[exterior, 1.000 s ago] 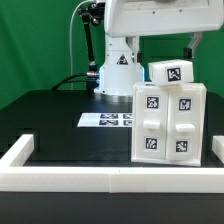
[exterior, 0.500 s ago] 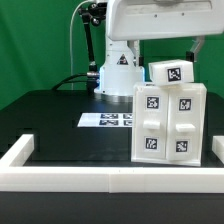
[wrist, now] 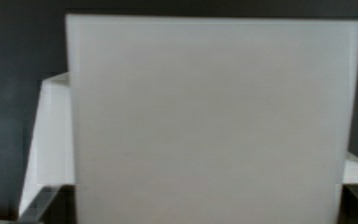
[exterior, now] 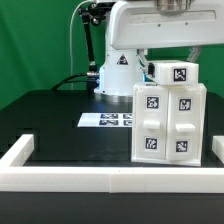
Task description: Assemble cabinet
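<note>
white cabinet [exterior: 168,122], top block [exterior: 172,73] in gripper [wrist: 197,205], marker board [exterior: 107,120] beside, front wall [exterior: 100,180]

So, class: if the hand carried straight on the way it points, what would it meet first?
The white block that the hand seems to grip fills its path; going further down, both would likely meet the cabinet body beneath.

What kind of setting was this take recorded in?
Most likely a robotics lab test bench: a black table fenced by a low white border wall, a marker board lying on it, and fiducial tags on the white cabinet.
</note>
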